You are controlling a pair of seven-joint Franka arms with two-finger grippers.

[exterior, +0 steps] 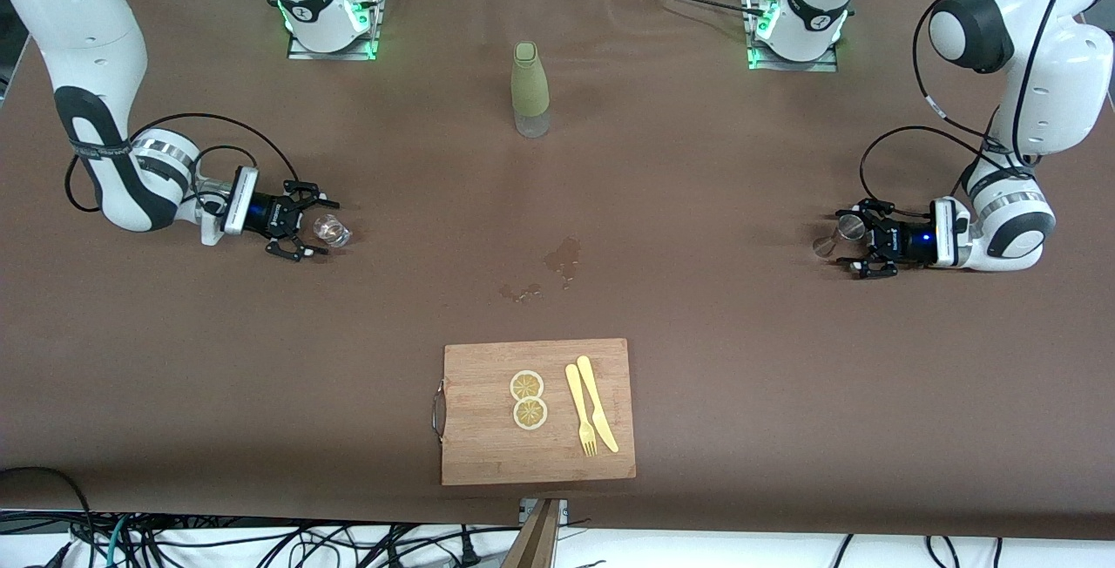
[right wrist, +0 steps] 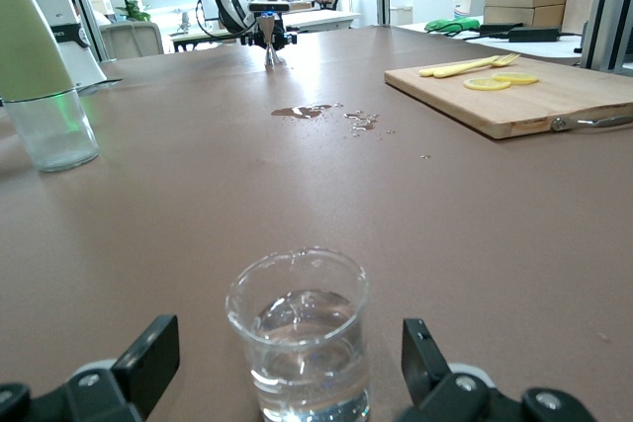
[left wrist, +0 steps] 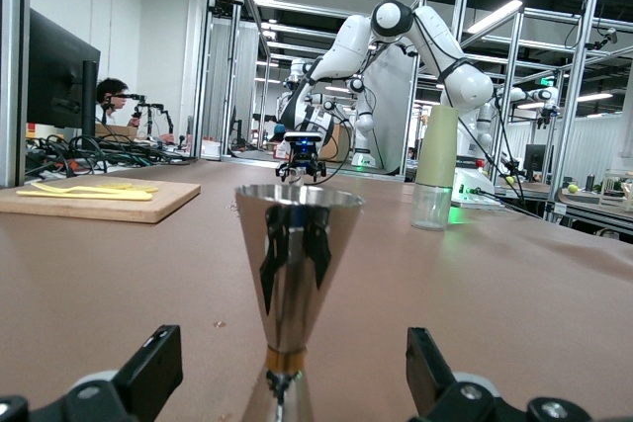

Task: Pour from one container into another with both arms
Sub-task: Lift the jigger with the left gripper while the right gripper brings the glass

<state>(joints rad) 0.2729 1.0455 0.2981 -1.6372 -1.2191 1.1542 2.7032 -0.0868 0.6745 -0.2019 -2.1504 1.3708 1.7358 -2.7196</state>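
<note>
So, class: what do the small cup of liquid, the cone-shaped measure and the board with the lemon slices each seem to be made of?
Small cup: clear glass or plastic; the liquid and table show through it.
Cone-shaped measure: polished metal, probably steel; it mirrors the dark jaws.
Board: pale wood, matte, with visible grain and a metal handle.

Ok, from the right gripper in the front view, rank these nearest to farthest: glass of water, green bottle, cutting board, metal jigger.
1. Glass of water: between the open right gripper fingers.
2. Green bottle: mid-table, toward the bases.
3. Cutting board: nearest the camera; close to the bottle's distance.
4. Metal jigger: at the left gripper.

Cutting board (exterior: 488, 437), lemon slices (exterior: 528, 399), bottle (exterior: 530, 89)
</note>
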